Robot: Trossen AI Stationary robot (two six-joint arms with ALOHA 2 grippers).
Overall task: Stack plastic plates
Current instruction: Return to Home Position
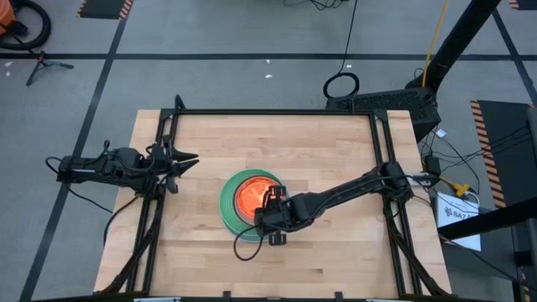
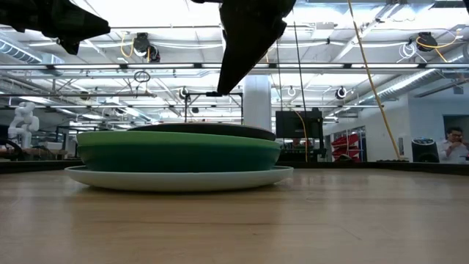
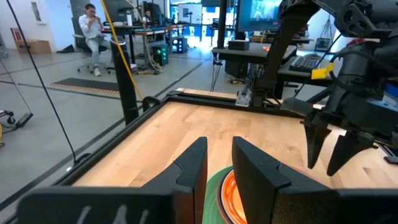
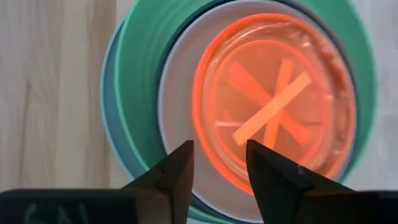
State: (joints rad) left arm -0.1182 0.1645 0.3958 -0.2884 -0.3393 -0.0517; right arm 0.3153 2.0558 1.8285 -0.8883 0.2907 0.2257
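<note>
The plastic plates sit in one stack (image 1: 249,199) at the table's middle. In the low view a pale wide plate (image 2: 179,178) rests on the wood, with teal and light green plates (image 2: 179,154) on it and a dark rim on top. The right wrist view looks down on a small translucent orange plate (image 4: 273,99) lying in a whitish plate (image 4: 177,93), ringed by green and pale blue rims. My right gripper (image 4: 219,165) hovers open above the stack's near-right part (image 1: 270,201), fingers pointing down, clear of the plates (image 2: 220,92). My left gripper (image 3: 219,163) waits open at the left edge (image 1: 180,161).
Bare wood lies all around the stack (image 1: 336,151). A black frame (image 1: 277,111) borders the table. Beyond the far edge stand desks and monitors, and a person sits at a desk (image 3: 93,25); another person shows at the right of the low view (image 2: 454,143).
</note>
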